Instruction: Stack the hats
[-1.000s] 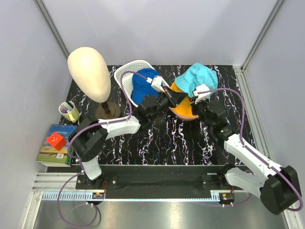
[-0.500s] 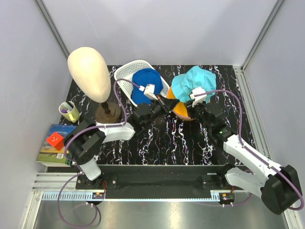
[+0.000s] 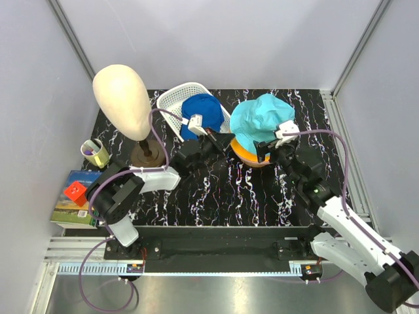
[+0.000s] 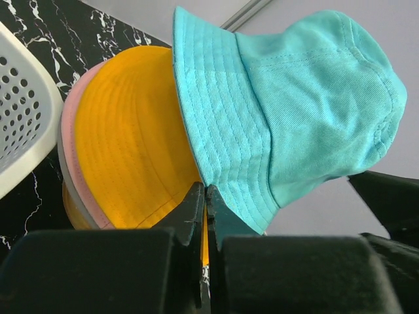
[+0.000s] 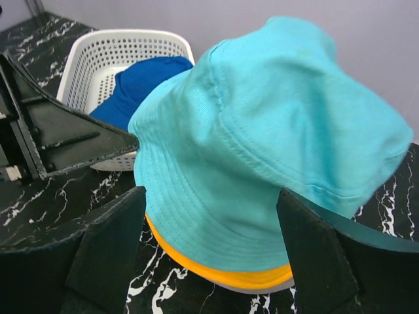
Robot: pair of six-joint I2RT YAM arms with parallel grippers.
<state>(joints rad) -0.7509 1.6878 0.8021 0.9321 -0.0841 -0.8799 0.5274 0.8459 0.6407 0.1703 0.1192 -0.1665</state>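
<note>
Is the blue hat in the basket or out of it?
In. The blue hat sits inside the white basket, with the basket's holey walls showing around it.

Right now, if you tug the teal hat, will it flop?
Probably flops: the teal hat is soft stitched fabric, crown creased. Likely light, being thin cloth. It may slide off the orange hat beneath, since it sits askew.

White-shelled, black-jointed arms (image 3: 156,176) with looping purple cables (image 3: 313,133) (one apiece)
</note>
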